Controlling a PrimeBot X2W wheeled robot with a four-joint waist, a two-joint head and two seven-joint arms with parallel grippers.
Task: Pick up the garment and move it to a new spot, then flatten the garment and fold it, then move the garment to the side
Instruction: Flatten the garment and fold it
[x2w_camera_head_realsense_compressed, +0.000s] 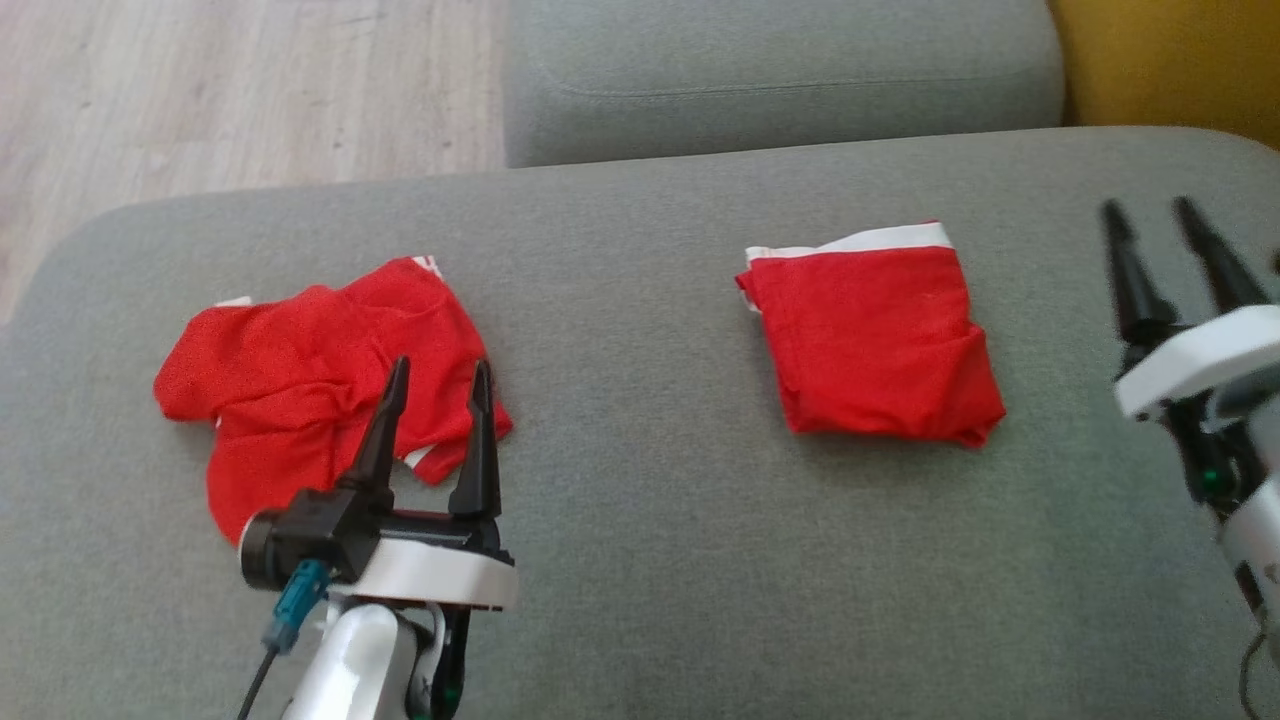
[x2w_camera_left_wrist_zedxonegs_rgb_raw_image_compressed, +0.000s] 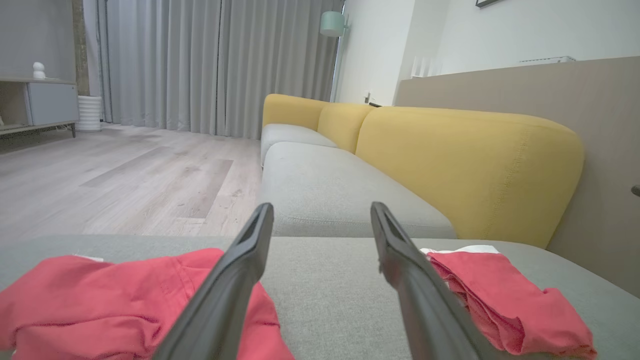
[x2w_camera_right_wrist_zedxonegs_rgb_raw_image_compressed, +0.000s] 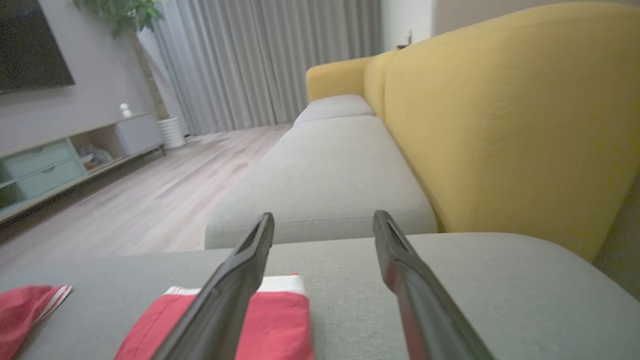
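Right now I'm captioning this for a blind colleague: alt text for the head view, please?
A crumpled red cloth garment lies left and a folded red cloth garment with a white band right, apart on a grey fabric sofa seat. The open left gripper overlaps the crumpled one's near edge; the open, empty right gripper stands right of the folded one.

**Red on grey, yellow behind**

The folded red cloth garment is plain, with a white band along one edge. The crumpled red cloth garment shows white trim. The grey fabric sofa seat is unpatterned, its padded backrest is mustard yellow, and the plank floor is pale wood-grain.
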